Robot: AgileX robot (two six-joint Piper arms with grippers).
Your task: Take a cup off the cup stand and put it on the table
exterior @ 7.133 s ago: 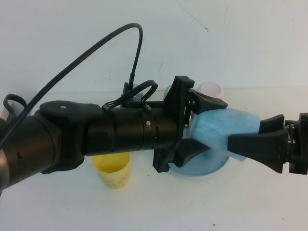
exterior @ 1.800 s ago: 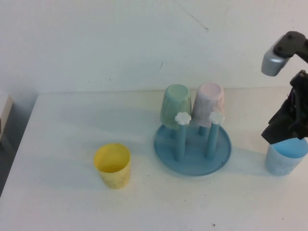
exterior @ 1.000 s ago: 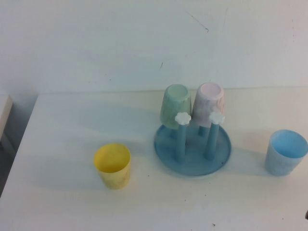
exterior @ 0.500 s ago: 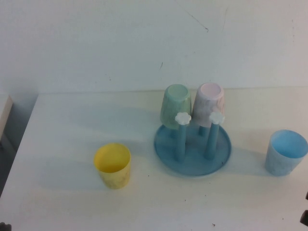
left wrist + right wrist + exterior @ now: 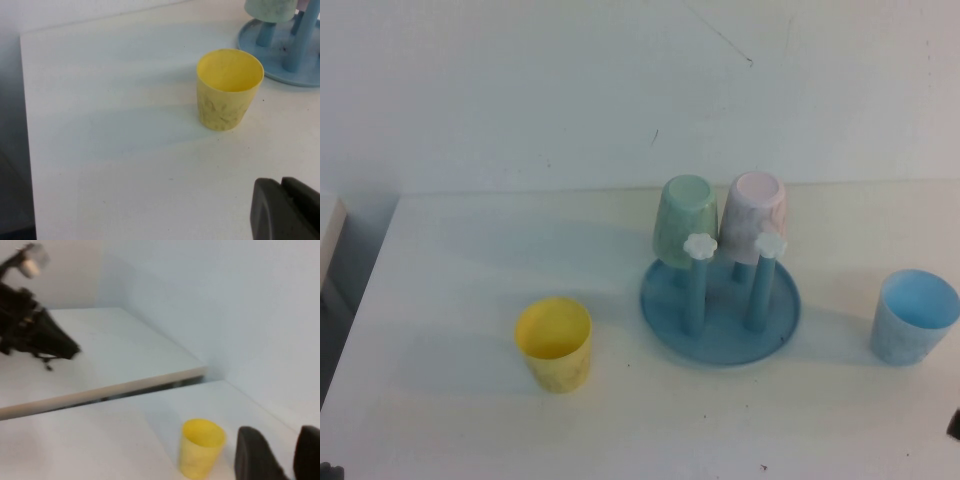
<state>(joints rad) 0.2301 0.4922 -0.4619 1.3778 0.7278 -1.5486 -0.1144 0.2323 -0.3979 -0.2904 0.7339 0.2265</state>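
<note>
1. Light blue plastic tumbler stands upright on the white tabletop, right of the round blue cup stand, apart from it.
2. Mint green cup and pink cup hang inverted on its pegs.
3. Yellow cup sits left.
4. Left gripper hovers near the yellow cup; its fingers are closed.
5. Right gripper shows fingers partly open, empty.

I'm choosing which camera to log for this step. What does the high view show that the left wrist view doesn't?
Only the high view shows the light blue cup upright on the table, apart from the cup stand, plus the pink cup on a peg. Only the left wrist view shows the left gripper, hovering near the yellow cup. Both show the yellow cup, the stand and the mint green cup. The right gripper appears only in its own wrist view, partly open.
</note>
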